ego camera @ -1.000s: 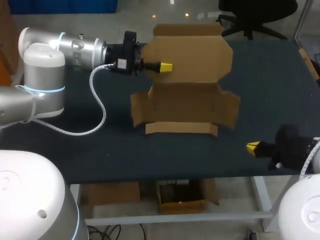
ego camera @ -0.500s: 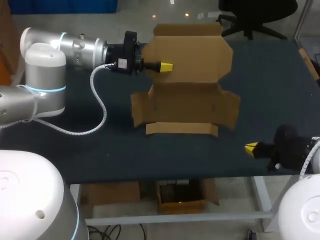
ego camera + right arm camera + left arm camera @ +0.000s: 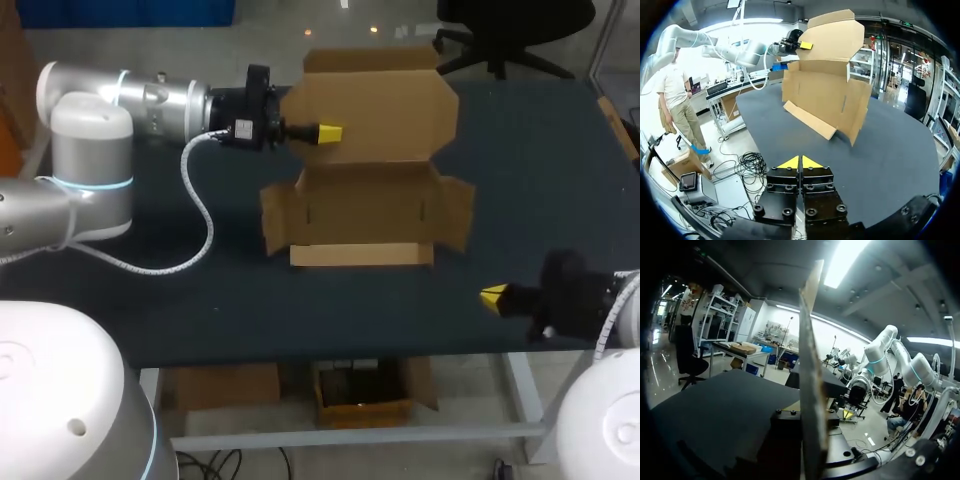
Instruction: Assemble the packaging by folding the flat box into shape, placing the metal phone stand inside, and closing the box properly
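Box (image 3: 375, 200) pinched by left hand (image 3: 330, 132).

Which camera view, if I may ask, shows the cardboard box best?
The head view: the whole cardboard box shows from above, lid raised, left gripper at the lid. The right wrist view shows it whole but obliquely. The left wrist view shows only the lid edge-on.

No text, number or sign can be read on the cardboard box (image 3: 370, 215) or on the dark desk (image 3: 540, 170). Any print in view is too small to make out.
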Robot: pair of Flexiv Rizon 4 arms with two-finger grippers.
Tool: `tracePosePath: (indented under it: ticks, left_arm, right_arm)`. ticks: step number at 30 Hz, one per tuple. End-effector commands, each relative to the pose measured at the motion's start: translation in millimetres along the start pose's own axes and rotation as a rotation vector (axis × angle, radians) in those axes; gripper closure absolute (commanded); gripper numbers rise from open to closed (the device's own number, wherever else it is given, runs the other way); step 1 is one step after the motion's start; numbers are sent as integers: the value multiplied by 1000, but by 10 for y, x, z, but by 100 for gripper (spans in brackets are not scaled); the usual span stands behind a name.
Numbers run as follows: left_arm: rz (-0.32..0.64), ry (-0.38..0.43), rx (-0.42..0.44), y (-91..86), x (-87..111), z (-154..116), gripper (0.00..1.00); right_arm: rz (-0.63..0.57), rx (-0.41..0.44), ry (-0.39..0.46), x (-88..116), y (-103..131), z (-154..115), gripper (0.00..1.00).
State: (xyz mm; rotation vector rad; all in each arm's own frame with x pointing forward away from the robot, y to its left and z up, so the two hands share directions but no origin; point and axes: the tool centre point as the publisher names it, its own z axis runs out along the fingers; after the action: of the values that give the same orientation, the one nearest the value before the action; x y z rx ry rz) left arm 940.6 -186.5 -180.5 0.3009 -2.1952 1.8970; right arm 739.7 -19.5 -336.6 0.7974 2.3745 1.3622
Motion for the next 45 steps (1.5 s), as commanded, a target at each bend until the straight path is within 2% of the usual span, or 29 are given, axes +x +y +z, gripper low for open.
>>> tracePosePath:
  ticks: [1, 12, 24, 37, 45]
  left_arm:
    - [0, -8, 3, 9, 31, 3, 100]
    - [13, -13, 6, 17, 12, -20, 100]
    - [13, -13, 6, 17, 12, -20, 100]
    - [13, -13, 6, 17, 12, -20, 100]
    - [13, -13, 6, 17, 12, -20, 100]
  right_arm:
    - [-10, 12, 8, 14, 12, 189, 100]
    - [-13, -23, 59, 123, 124, 606, 100]
    - [-11, -34, 26, 250, 255, 1109, 100]
    - [10, -43, -17, 179, 333, 1525, 100]
    - [26, -35, -24, 57, 379, 1767, 100]
